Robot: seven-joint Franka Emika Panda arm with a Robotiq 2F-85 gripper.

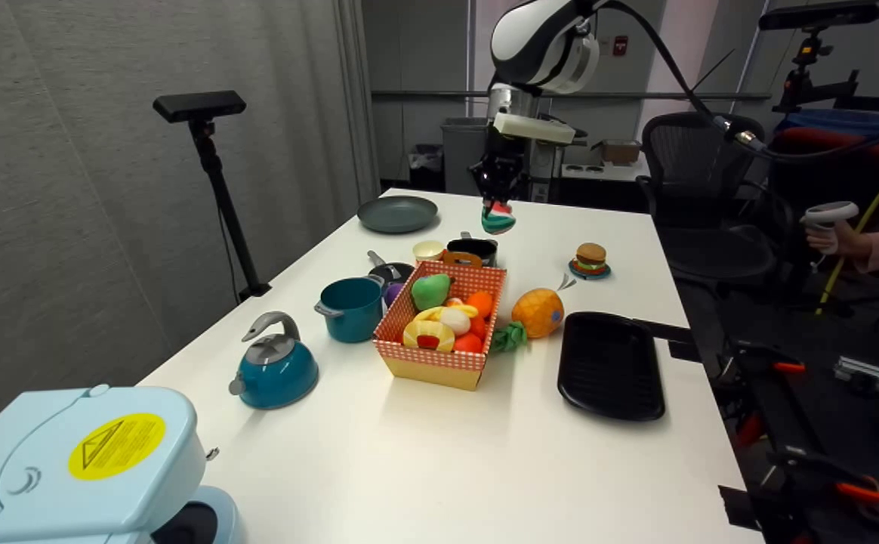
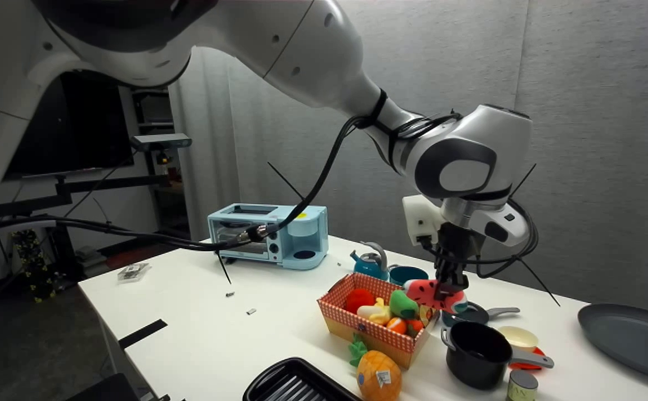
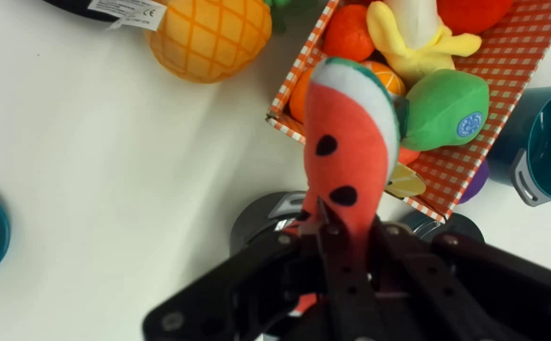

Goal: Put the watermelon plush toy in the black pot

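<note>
One watermelon plush toy (image 3: 349, 137) is gripped firmly by the claw (image 2: 445, 292), held above the table (image 1: 439, 468).
Below the claw, the black pot (image 2: 479, 359) is partly hidden by it in the wrist view. Off to its side, a checked basket (image 1: 428, 369) of plush food (image 1: 431, 292) is seen; farther off are placed a plush pineapple (image 1: 538, 312) and a black tray (image 1: 612, 366), then, well away, a light-blue appliance (image 2: 290, 239).

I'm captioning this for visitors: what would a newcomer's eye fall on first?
Probably the watermelon plush toy, held in the gripper above the table. Next, the red-checked basket of bright plush toys, near mid-picture in an exterior view. The white arm looms across the top in an exterior view.
</note>
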